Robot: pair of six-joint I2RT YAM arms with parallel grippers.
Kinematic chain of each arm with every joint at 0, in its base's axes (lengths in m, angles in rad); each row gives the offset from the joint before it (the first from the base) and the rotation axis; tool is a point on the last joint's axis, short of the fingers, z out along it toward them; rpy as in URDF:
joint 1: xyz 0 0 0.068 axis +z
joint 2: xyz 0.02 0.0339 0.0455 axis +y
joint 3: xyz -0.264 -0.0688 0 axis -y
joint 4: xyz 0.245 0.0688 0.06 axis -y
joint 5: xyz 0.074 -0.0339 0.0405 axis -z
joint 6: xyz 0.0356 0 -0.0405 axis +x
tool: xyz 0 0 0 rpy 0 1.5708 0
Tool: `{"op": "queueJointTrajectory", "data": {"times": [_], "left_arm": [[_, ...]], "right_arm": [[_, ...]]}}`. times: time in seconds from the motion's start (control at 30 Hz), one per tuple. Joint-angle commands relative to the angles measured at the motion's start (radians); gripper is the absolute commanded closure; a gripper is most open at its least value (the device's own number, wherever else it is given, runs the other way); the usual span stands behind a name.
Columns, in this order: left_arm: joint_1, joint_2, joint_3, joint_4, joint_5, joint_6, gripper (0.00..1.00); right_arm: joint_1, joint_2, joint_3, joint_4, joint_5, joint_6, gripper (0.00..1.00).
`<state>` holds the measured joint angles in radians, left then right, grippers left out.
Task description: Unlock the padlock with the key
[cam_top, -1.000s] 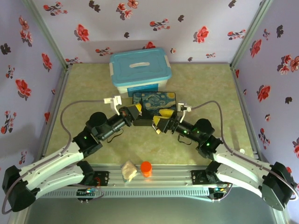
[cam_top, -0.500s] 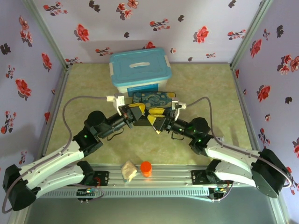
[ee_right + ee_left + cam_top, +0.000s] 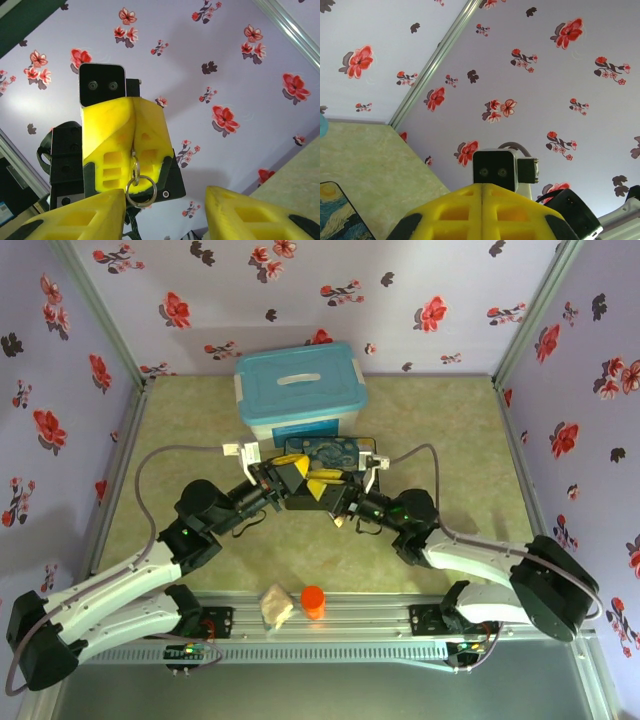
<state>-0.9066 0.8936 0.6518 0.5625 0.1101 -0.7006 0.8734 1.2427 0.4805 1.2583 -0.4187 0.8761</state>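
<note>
My left gripper [image 3: 300, 476] is held up over the painted box [image 3: 335, 448], its yellow fingers pressed flat together [image 3: 482, 205]. In the right wrist view that left gripper [image 3: 132, 132] faces the camera, and a small ring and a larger key ring [image 3: 141, 190] hang from the seam between its fingers. The key itself is hidden between those fingers. My right gripper [image 3: 322, 486] is nose to nose with the left one. It stands open [image 3: 165, 217], its left finger just below the hanging ring. The padlock is at the front edge of the painted box.
A white tub with a blue lid [image 3: 298, 390] stands right behind the painted box. An orange cylinder [image 3: 313, 601] and a beige lump [image 3: 276, 607] sit at the near edge between the arm bases. Flowered walls close in three sides.
The right gripper has moved left and up to meet the left gripper, and its jaws have narrowed. The left gripper has shifted slightly toward the box, still shut.
</note>
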Motion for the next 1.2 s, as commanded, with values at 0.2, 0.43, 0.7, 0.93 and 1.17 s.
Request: {"op": "queueJointTrajectory", "data": {"times": [0.2, 0.43, 0.7, 0.93, 1.17], "left_arm": [[0.005, -0.003, -0.022, 0.049, 0.014, -0.012, 1.00], [0.004, 0.009, -0.032, 0.068, 0.009, -0.025, 1.00], [0.004, 0.004, -0.043, 0.090, 0.001, -0.039, 1.00], [0.005, 0.003, -0.059, 0.105, -0.004, -0.051, 1.00], [0.008, -0.056, -0.096, 0.095, -0.117, -0.065, 0.20]], "right_arm": [[0.009, 0.031, 0.041, 0.127, -0.005, 0.048, 0.57], [0.011, 0.044, 0.053, 0.127, -0.001, 0.058, 0.61], [0.020, 0.059, 0.053, 0.127, 0.011, 0.054, 0.72], [0.021, 0.061, 0.047, 0.127, 0.017, 0.056, 0.96], [0.022, 0.047, -0.004, 0.119, 0.039, 0.051, 1.00]]}}
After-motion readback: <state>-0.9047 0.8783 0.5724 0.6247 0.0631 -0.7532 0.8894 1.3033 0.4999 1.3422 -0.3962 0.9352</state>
